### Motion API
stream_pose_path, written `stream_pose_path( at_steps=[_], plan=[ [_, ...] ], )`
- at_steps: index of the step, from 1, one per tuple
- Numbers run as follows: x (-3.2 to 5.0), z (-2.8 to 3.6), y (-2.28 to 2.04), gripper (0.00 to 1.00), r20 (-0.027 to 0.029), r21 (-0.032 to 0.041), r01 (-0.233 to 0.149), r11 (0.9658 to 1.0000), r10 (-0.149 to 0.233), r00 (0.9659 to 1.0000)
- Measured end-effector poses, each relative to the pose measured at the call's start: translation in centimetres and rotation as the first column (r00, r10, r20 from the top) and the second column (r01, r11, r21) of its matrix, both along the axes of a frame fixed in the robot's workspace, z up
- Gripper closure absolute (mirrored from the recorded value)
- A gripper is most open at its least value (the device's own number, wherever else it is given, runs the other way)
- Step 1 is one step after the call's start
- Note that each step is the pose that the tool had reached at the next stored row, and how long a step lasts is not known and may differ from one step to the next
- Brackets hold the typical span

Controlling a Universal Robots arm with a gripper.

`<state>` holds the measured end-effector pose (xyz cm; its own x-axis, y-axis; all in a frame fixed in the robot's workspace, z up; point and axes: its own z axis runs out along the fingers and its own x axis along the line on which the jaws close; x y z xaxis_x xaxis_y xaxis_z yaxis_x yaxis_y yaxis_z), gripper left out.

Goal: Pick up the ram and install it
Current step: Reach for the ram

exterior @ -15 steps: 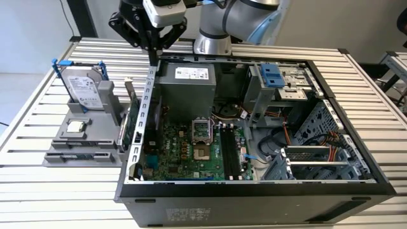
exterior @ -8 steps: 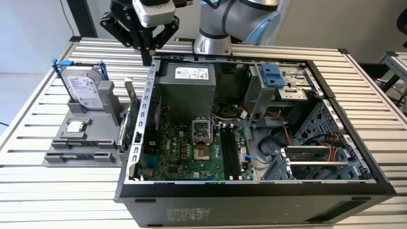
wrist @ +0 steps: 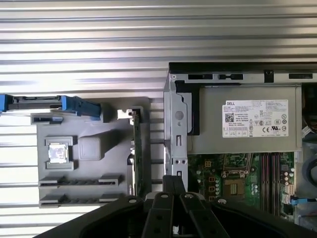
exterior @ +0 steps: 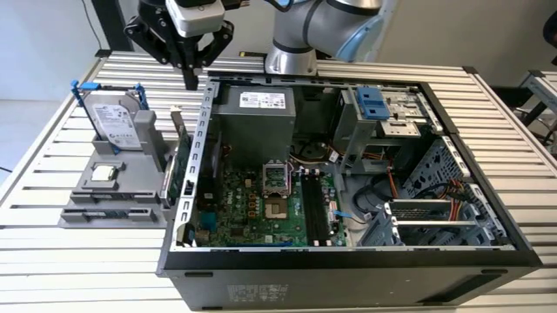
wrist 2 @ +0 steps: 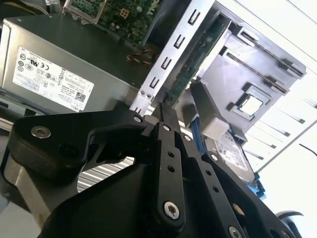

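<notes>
Above one corner of the open computer case, the gripper is hanging with jaws closed on nothing, while the ram is seemingly sitting in a slot of the grey holder beside the case, leaving pickup and installation both undone.

Take the open computer case as the dial in the exterior view. The parts holder sits on the table at nine o'clock. On it, the hard drive stands at twelve, with the CPU chip flat just at six of the drive. The expansion card stands on edge at the holder's three. Inside the case, the power supply lies at twelve of the motherboard. The gripper hangs above the case's eleven o'clock corner.
</notes>
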<state>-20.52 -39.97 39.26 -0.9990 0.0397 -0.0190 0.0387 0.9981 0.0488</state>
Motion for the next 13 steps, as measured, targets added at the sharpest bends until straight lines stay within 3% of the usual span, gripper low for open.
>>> stream_pose_path(
  at_steps=[13],
  plan=[
    [-2.53, 0.00, -0.06, 1.00, 0.0000, 0.0000, -0.002, 1.0000, 0.002, 1.0000]
  ],
)
